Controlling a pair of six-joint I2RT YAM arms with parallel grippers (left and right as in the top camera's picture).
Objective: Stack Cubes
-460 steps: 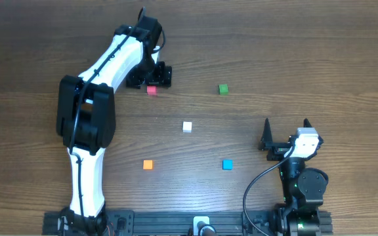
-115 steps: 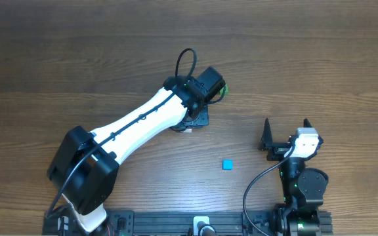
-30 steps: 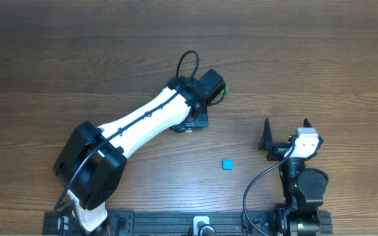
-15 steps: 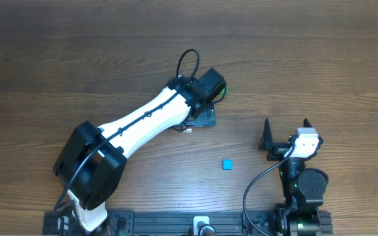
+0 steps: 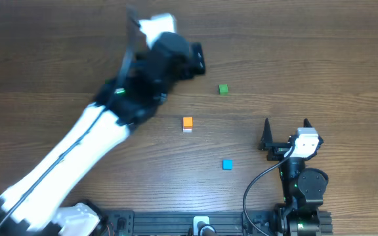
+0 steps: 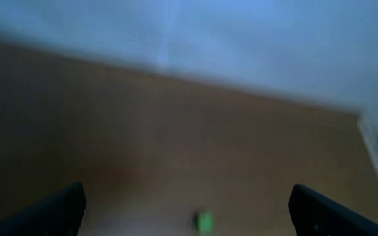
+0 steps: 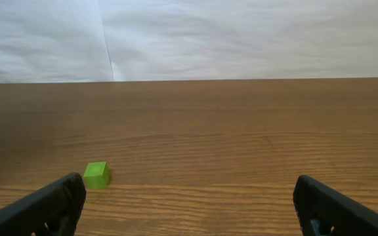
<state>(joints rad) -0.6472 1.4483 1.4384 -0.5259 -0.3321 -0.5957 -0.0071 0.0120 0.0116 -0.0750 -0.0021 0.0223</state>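
Note:
An orange cube [image 5: 188, 121] sits on top of a white cube [image 5: 188, 130] in the middle of the table. A green cube [image 5: 223, 89] lies farther back to the right, also seen as the green cube [image 6: 204, 221] and the green cube [image 7: 96, 175]. A blue cube [image 5: 227, 164] lies nearer the front. My left arm [image 5: 166, 59] is raised and blurred, well clear of the stack to its back left. My left gripper [image 6: 186, 215] is open and empty. My right gripper [image 5: 286, 133] rests at the right, open and empty, its fingertips [image 7: 48, 208] wide apart.
The wooden table [image 5: 320, 59] has free room at the back right and along the left front. A white backdrop [image 7: 241, 39] stands beyond the table's far edge.
My left gripper has let go of the orange cube on the white cube. It has swung up and away to the back left. The right arm has not moved.

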